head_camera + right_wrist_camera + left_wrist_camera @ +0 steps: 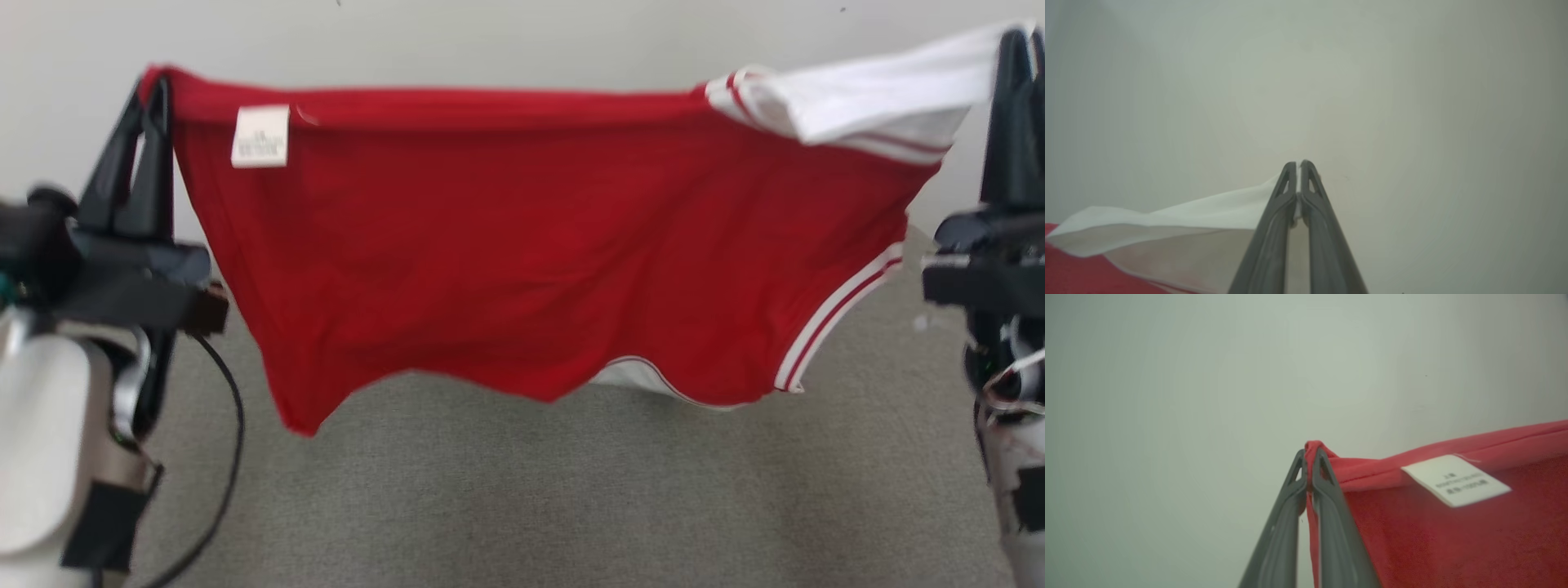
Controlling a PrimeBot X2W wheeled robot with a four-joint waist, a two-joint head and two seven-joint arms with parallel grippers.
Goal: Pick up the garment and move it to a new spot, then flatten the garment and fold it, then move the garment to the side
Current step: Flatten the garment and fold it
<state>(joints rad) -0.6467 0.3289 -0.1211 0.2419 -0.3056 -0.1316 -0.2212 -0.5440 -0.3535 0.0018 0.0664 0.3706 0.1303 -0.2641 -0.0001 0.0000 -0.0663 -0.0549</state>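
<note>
Red shirt [522, 261] is aloft, spread wide between both arms and clear of the grey carpet-like surface [571, 506] beneath. Its lowest folds hang above that surface. Top edge taut, nearly level. White care label [260, 136] near the left end, facing the head camera. White sleeve [873, 98] with red-striped cuff at the right end.

Left gripper [153, 86]: fingers [1331, 514] closed on the red hem corner, with a small nub of cloth poking past the tips. Right gripper [1020, 41]: fingers [1274, 228] closed on the white sleeve's edge, only a thin sliver of fabric visible between the tips.

Risks, my reading:
- Right hold looks shallow. More tension or a quick swing could pull the sleeve out and drop that side in a heap.
- Grip points are unlike: hem corner on one side, sleeve on the other. Laid down so, the shirt would likely land skewed with the sleeve twisted under the body, making flattening harder.
- Lower edge hangs uneven, a white part peeping out behind it. Lowering too fast may fold it under.
- Black cable [233, 457] loops by the left arm; trailing cloth might catch on it.
- Pale wall [490, 33] behind; how close, cannot tell.
</note>
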